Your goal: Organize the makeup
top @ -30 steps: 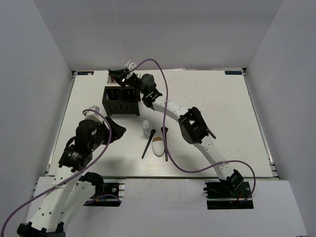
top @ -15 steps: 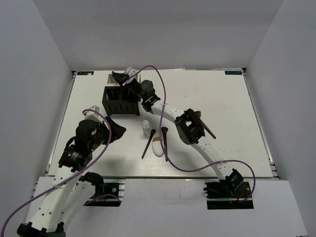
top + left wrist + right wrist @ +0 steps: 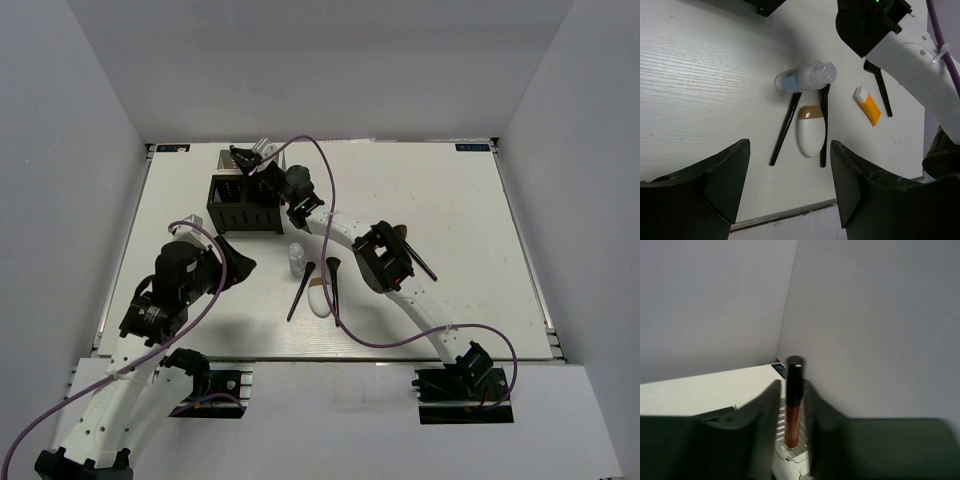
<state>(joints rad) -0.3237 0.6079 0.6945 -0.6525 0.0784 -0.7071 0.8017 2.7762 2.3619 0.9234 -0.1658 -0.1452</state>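
Right gripper [image 3: 792, 421] pinches red-black stick [image 3: 793, 390]; only wrist view shows colour.

Stick [image 3: 793, 402]: red-brown body, black cap. Tube [image 3: 869, 107]: orange, white cap. Sponge [image 3: 810, 132]: white, tan tip. Bottle [image 3: 805, 78]: clear, blue label. Brushes [image 3: 782, 132]: black. Counter [image 3: 700, 90]: white, fine lined grain. Box [image 3: 245, 222]: black.

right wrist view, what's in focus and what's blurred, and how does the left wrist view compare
Right wrist view: the red-black stick is fairly sharp, the right fingers flanking it are blurred. Left wrist view: the sponge and clear bottle are crisp, the left fingers soft and dark.
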